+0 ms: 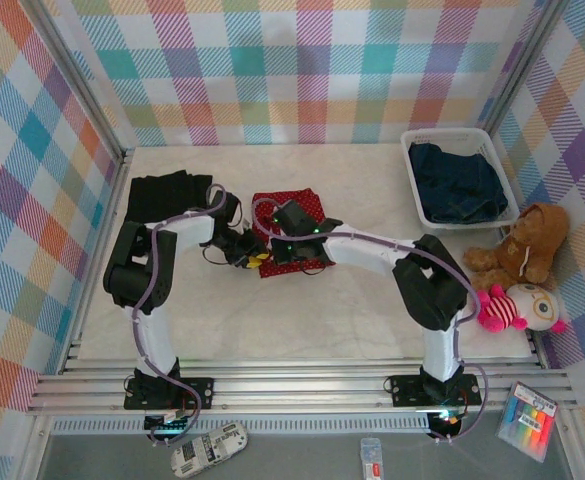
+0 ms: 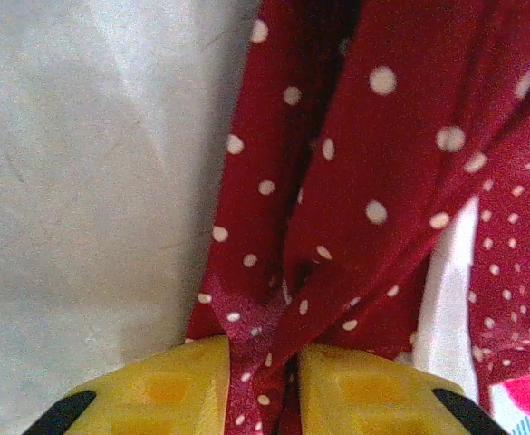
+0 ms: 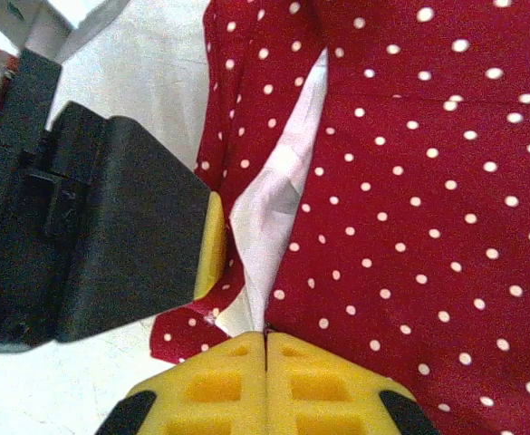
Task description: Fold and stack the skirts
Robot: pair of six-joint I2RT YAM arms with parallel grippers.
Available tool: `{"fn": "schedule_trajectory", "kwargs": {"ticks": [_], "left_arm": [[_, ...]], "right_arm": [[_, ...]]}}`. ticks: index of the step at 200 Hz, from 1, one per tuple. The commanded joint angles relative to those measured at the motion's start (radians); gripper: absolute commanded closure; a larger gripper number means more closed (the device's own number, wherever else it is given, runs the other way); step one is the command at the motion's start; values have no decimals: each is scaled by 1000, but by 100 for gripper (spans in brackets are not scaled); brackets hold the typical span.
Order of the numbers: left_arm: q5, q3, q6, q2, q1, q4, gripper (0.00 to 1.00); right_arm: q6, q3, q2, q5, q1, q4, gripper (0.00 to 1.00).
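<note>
One basket (image 1: 450, 132), teddy bear (image 1: 520, 250) right of skirt (image 1: 312, 200)

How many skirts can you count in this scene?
3. A black skirt lies far left, a red dotted skirt at the centre, and a blue skirt in the basket; another may hide in that pile.

Red white-dotted skirt (image 1: 307, 203) is found rumpled mid-table, its white lining exposed. Black skirt (image 1: 170, 195) is laid flat at far left. Dark blue denim (image 1: 457, 180) is heaped in the white basket (image 1: 447, 134).
</note>
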State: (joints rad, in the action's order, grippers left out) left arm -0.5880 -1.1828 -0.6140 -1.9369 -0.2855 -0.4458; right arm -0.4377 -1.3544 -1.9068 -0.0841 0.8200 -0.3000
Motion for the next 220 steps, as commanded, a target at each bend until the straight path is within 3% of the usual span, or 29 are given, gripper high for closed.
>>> {"fn": "schedule_trajectory", "kwargs": {"ticks": [1, 49, 79, 96, 126, 173, 198, 220], "left_arm": [[-38, -10, -14, -36, -9, 33, 73], [-62, -78, 32, -23, -27, 3, 72], [6, -60, 31, -76, -27, -50, 72], [29, -35, 22, -106, -27, -45, 72], [-5, -28, 14, -157, -26, -35, 72], [-1, -95, 32, -117, -26, -62, 71], [51, -104, 30, -114, -26, -88, 71], [21, -77, -1, -114, -23, -42, 71]], "right_arm": [[-22, 42, 51, 97, -18, 133, 100], [-6, 80, 30, 224, -17, 253, 100], [-44, 89, 48, 95, -21, 199, 100], [-60, 128, 64, 85, -28, 195, 100], [-30, 190, 93, 198, -30, 289, 100], [-15, 211, 99, 341, -30, 471, 100], [-24, 221, 109, 335, -30, 475, 100], [-8, 270, 126, 293, -16, 451, 100]]}}
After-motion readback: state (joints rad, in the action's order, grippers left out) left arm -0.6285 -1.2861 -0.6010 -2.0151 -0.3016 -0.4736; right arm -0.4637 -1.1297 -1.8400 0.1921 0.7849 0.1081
